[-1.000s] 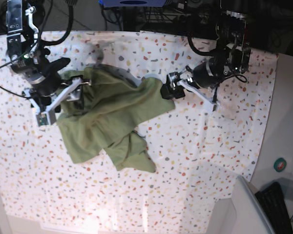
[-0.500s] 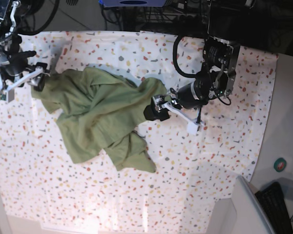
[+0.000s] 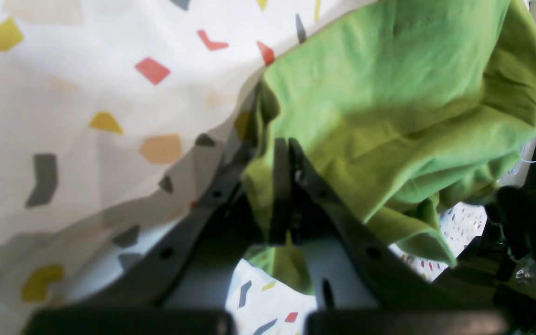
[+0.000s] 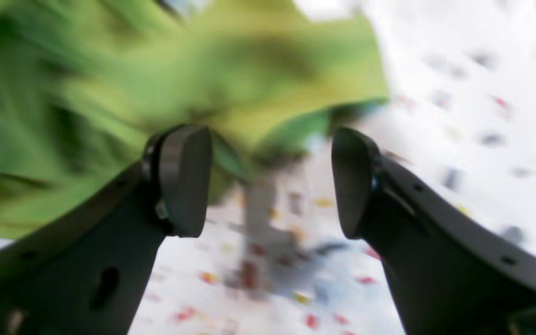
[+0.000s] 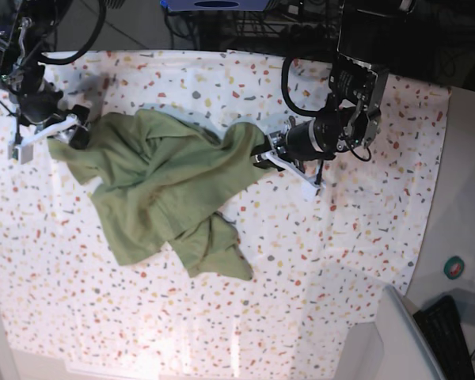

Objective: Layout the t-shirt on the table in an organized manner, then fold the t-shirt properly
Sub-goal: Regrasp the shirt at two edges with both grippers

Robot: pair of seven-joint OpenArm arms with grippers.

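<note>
The olive-green t-shirt (image 5: 166,186) lies crumpled on the speckled table (image 5: 340,237), left of centre. My left gripper (image 5: 263,156) is at the shirt's right edge. In the left wrist view its jaws are pressed together on a fold of the t-shirt (image 3: 389,93), and the left gripper (image 3: 286,186) is shut. My right gripper (image 5: 51,136) is at the shirt's far left corner. The blurred right wrist view shows the right gripper (image 4: 268,181) open, with the t-shirt (image 4: 156,83) just past the fingertips (image 4: 184,181) and bare table between them.
A grey bin (image 5: 396,340) stands off the table's near right corner, with a dark keyboard (image 5: 443,328) and a green tape roll (image 5: 454,267) beside it. Dark equipment and cables (image 5: 245,20) line the far edge.
My left gripper has moved onto the shirt's right edge and shut on it. My right arm has swung out to the left, and the shirt's left corner has come into view.
</note>
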